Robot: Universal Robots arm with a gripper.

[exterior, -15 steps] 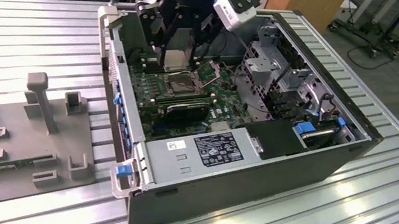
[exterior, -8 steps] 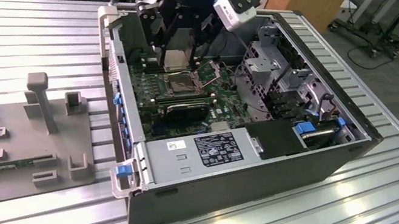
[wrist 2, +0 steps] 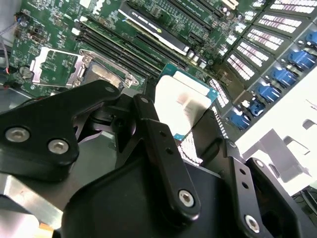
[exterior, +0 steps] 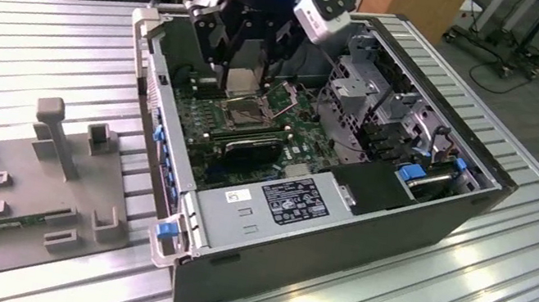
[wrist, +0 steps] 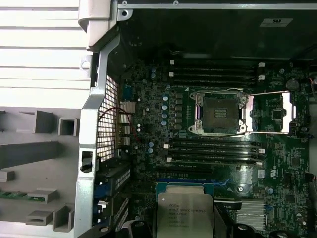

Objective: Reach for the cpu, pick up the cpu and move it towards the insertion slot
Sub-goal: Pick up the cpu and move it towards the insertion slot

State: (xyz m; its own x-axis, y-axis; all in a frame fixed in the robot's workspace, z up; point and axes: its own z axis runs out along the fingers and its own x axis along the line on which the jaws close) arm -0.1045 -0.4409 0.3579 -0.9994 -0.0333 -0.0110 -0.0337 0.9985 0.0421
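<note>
Cpu [wrist 2: 184,101] held in the hand [wrist 2: 188,124] above the motherboard [wrist: 277,163].

Overhead light is glaring off the ribbed desk [exterior: 515,269] in the exterior view. The cpu [wrist 2: 184,104] top is washing out in the second wrist view, while the hand's links are blurring close up.
</note>
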